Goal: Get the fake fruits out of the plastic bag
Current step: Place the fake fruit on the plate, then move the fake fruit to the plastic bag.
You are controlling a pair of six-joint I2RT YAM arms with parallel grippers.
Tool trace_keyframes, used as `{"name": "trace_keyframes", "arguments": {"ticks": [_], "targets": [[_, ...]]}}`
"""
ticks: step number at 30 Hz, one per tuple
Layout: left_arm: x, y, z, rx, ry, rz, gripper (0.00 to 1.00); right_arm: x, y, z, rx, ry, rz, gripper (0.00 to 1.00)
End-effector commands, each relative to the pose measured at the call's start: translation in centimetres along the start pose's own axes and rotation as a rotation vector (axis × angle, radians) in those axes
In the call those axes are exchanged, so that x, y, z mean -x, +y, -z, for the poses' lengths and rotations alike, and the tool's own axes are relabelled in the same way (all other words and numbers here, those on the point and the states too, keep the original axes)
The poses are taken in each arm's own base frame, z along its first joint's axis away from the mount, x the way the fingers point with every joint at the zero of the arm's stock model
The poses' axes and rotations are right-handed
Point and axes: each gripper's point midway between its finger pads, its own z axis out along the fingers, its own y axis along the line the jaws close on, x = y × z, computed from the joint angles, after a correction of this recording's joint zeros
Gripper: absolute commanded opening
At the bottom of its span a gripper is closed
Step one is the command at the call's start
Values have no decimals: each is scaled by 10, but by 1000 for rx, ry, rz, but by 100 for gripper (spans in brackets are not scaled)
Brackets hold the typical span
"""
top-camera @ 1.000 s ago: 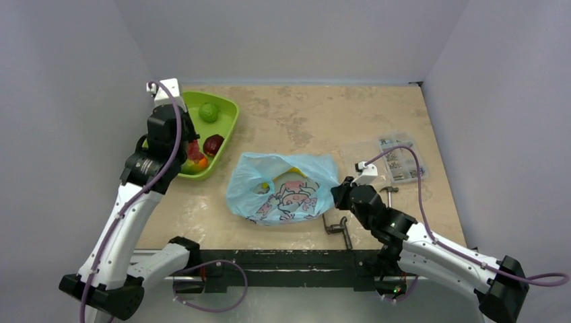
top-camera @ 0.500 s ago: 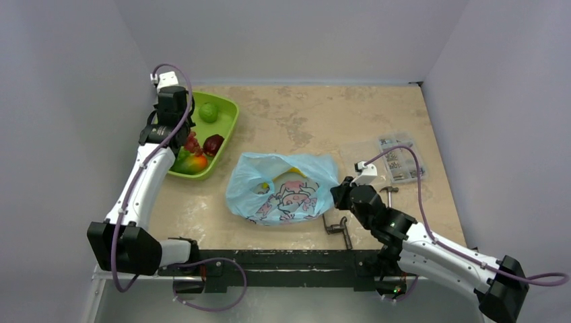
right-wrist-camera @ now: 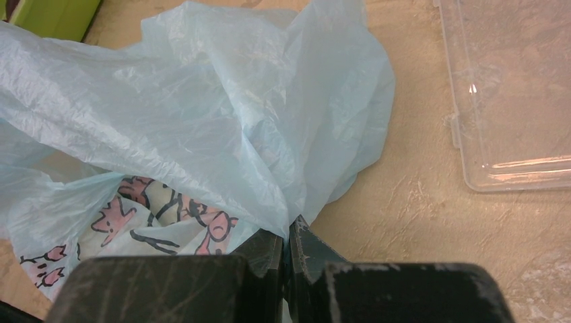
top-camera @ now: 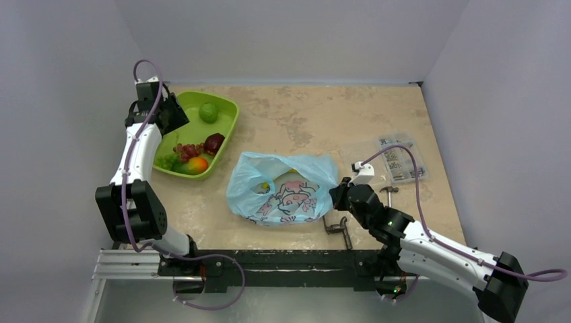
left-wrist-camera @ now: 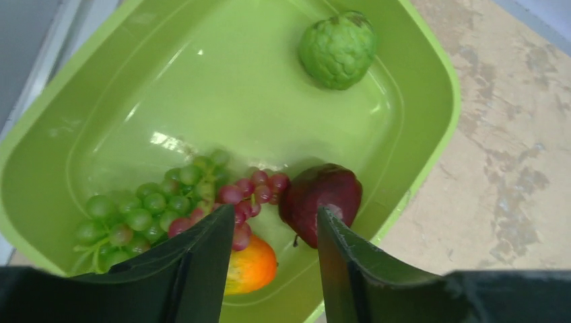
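Light-blue plastic bag lies crumpled on the bench, pink-and-black cartoon print facing up. Right gripper sits at the bag's right edge, fingers closed tight on a fold of the film. A yellow shape shows through the bag's middle.

Lime-green tray sits left of the bag and farther back, not touching it. In the tray: round green fruit alone at the end away from the bag. Green grape bunch, red grapes, dark red piece and small orange one cluster at the end nearer the bag.

Left gripper hovers over that cluster, fingers spread, nothing between them.

Clear parts box lies right of the bag, apart.
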Motion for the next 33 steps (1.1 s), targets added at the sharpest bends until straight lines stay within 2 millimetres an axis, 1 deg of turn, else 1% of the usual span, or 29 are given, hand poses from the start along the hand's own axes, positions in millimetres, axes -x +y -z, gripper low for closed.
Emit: {"name": "trace_keyframes", "arguments": {"ticks": [1, 3, 6, 8, 10, 12, 14, 15, 17, 19, 21, 24, 25, 27, 29, 30, 32, 33], "targets": [[19, -31, 23, -165, -55, 12, 50, 12, 9, 0, 29, -39, -4, 0], [17, -32, 27, -183, -76, 6, 52, 12, 9, 0, 29, -38, -3, 0], [10, -37, 32, -222, -66, -9, 53, 12, 9, 0, 30, -39, -4, 0], [3, -47, 35, -266, -55, -22, 53, 13, 9, 1, 33, -41, -5, 0], [-5, -60, 41, -308, -59, -61, 53, 12, 9, 1, 35, -42, -5, 0], [-13, -80, 52, -360, -67, -132, 53, 13, 10, 1, 38, -43, -5, 0], [-25, -99, 63, -402, -67, -208, 53, 13, 10, 1, 39, -43, -6, 0], [-31, -110, 71, -432, -70, -243, 53, 13, 10, 1, 39, -44, -7, 0], [-42, -127, 85, -482, -84, -290, 54, 14, 10, 2, 44, -47, -8, 0], [-51, -140, 101, -529, -106, -332, 54, 14, 10, 3, 47, -51, -9, 0], [-64, -151, 118, -591, -109, -361, 54, 15, 10, 4, 52, -55, -12, 0], [-91, -166, 149, -721, -121, -378, 52, 14, 11, 4, 56, -55, -9, 0], [-102, -173, 162, -780, -133, -391, 52, 14, 11, 4, 58, -54, -9, 0], [-128, -180, 182, -875, -136, -408, 51, 14, 12, 4, 60, -52, -8, 0], [-157, -185, 202, -962, -147, -433, 51, 14, 12, 4, 63, -50, -7, 0], [-166, -184, 211, -987, -178, -449, 51, 14, 12, 4, 62, -51, -6, 0], [-194, -189, 224, -1046, -205, -504, 51, 13, 12, 4, 64, -49, -5, 0], [-208, -191, 226, -1064, -211, -532, 51, 14, 13, 4, 64, -50, -5, 0]]}}
